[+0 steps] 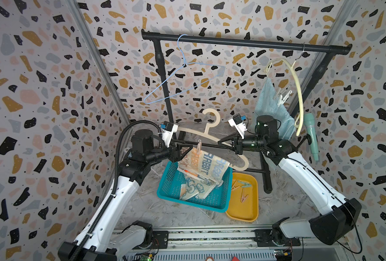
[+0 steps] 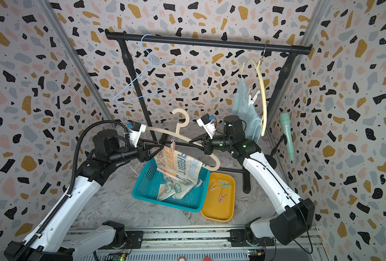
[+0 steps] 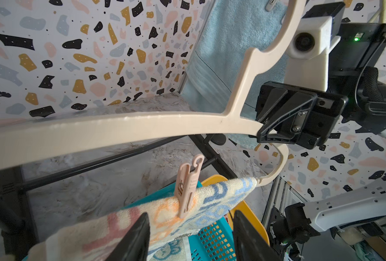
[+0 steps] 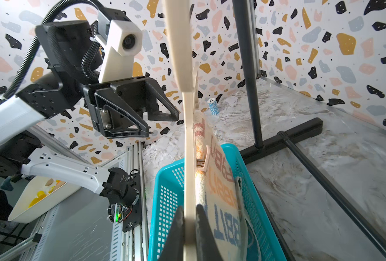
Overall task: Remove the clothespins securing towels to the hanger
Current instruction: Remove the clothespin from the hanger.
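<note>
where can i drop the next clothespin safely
The yellow tray's near half is bare; clothespins lie at its far end. Free too: marble floor between the teal basket and the left arm. Crowded: the basket with its towel, the hanger between left claw and right claw.

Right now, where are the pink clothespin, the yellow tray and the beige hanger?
pink clothespin (image 3: 187,189), left wrist view, its body
yellow tray (image 1: 244,210), a top view, bare bottom
beige hanger (image 3: 119,128), left wrist view, shoulder bar

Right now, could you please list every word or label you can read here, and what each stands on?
"RABBIT": large orange and blue letters, repeated across the striped towel.
"RABBIT": small dark print at that towel's hem.
Embossed mark on the pink clothespin: unreadable.
Print on the small blue can: too small.
</note>
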Tool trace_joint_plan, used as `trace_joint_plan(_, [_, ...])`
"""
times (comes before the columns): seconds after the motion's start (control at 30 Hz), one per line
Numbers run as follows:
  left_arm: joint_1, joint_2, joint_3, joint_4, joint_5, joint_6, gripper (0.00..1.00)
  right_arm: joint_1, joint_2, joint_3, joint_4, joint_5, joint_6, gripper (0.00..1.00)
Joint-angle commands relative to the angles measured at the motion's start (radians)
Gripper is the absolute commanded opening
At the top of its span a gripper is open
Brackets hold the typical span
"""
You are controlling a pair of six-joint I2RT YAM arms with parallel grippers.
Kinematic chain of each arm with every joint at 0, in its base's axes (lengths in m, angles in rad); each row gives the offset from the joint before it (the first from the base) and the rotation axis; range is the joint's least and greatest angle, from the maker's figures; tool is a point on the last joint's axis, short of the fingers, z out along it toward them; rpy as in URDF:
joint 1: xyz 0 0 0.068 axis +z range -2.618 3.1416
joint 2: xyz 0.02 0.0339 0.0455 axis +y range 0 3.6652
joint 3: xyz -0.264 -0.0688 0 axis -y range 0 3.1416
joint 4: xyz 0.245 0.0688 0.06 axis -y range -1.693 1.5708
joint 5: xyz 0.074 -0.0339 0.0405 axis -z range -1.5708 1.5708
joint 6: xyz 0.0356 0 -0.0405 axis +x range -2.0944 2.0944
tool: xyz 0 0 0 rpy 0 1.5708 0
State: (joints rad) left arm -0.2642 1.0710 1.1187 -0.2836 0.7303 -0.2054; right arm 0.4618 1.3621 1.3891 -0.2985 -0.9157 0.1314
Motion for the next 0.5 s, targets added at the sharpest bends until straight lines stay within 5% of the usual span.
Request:
trace_joint_plan(0.0, [0.004, -0.005, -0.015, 0.046, 0.038, 0.063, 0.59, -0.004, -0.04, -0.002, 0.056, -0.067, 0.024, 0.0])
trace_joint_plan(0.47, [-0.07, 0.034, -0.012, 0.061, -0.042, 0.139, 0.6, -0.002, -0.034, -0.004, 0.065, -0.115, 0.043, 0.0])
